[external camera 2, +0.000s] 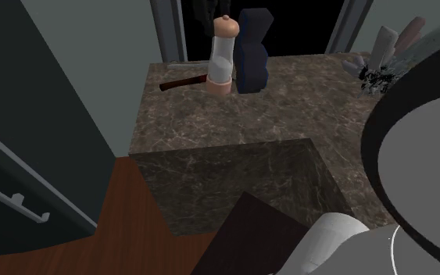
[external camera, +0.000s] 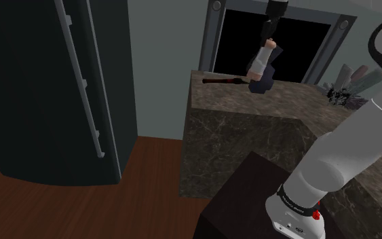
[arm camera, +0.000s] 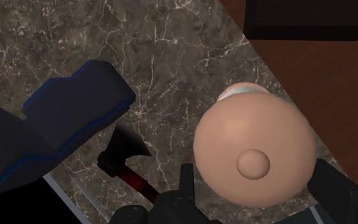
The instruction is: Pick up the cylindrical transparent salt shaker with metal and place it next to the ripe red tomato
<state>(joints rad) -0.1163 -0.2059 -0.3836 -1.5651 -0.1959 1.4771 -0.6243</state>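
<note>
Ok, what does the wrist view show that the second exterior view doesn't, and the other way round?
The wrist view adds the shaker from straight above, mostly its peach cap, and the dark wedge-shaped head of the red-handled tool. The second exterior view adds the shaker's pale body and base, the grey cluster at that view's upper right, and the robot's arm. Both share the shaker, the dark blue block, the tool's handle and the marbled counter.
</note>
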